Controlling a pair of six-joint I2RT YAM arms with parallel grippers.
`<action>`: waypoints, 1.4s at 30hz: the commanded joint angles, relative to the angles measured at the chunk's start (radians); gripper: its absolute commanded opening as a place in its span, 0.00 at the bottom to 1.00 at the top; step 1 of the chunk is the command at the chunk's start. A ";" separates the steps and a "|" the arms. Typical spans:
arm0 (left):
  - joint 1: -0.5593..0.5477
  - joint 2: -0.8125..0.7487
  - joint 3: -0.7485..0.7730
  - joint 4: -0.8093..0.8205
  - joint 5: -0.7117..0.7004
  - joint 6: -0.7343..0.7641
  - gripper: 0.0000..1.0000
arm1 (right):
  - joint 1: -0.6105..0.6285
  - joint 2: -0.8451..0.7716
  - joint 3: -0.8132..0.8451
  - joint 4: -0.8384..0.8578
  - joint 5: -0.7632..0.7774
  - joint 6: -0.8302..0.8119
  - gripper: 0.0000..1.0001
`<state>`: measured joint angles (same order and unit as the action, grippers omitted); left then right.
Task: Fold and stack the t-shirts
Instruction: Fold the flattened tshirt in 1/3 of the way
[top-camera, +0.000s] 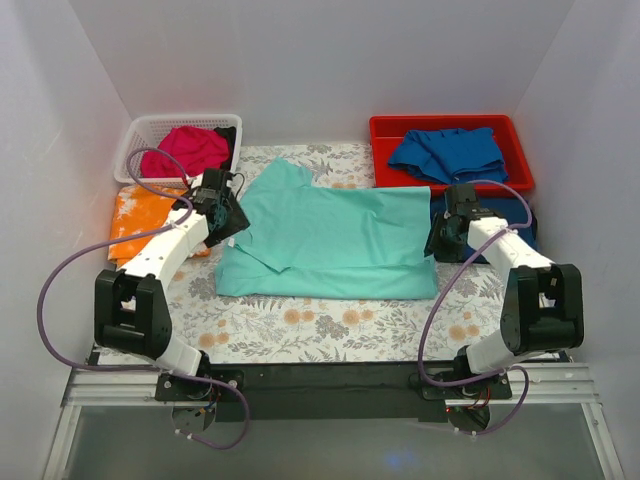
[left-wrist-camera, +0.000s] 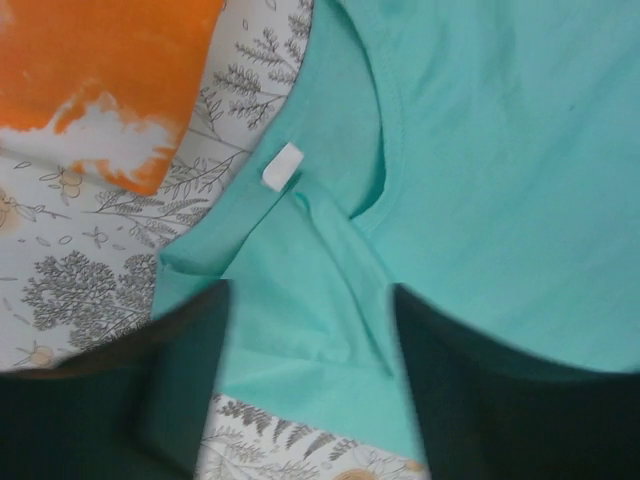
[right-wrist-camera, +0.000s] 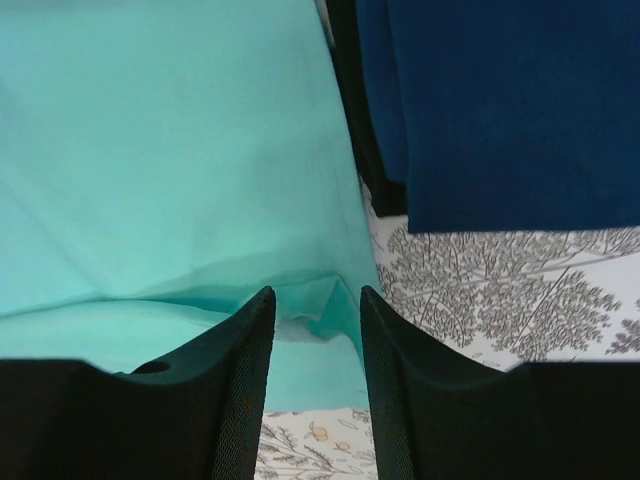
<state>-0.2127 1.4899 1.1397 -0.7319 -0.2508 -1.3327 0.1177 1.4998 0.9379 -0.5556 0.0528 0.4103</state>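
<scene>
Left gripper (left-wrist-camera: 308, 300) has its fingers apart over the collar end of the mint shirt (top-camera: 340, 235). The right gripper (right-wrist-camera: 317, 295) has its fingers narrowly apart around the puckered hem at the other end, and neither is plainly clamped. The task looks partway done: the mint shirt lies doubled lengthwise on the flowered sheet (top-camera: 330, 320), with an orange shirt (top-camera: 140, 215) near its left and a dark blue shirt (right-wrist-camera: 500, 100), seemingly folded, just beside its right, stacked on a black one. Farther out, the white basket (top-camera: 135, 135) holds a crumpled pink shirt (top-camera: 195, 148) and the red bin (top-camera: 440, 120) a crumpled blue shirt (top-camera: 450, 152), both left to fold.
</scene>
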 joint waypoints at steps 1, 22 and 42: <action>-0.002 0.007 0.074 0.091 -0.048 0.047 0.80 | -0.004 -0.013 0.110 0.028 0.048 -0.028 0.46; -0.004 -0.077 -0.113 -0.038 0.286 0.027 0.61 | 0.223 -0.023 -0.019 -0.015 -0.105 -0.107 0.44; 0.007 -0.008 -0.288 -0.162 0.202 -0.060 0.59 | 0.226 0.128 -0.024 -0.041 -0.162 -0.122 0.40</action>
<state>-0.2111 1.5478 0.8963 -0.8173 -0.0399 -1.3468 0.3405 1.6367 0.9459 -0.5507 -0.1135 0.2955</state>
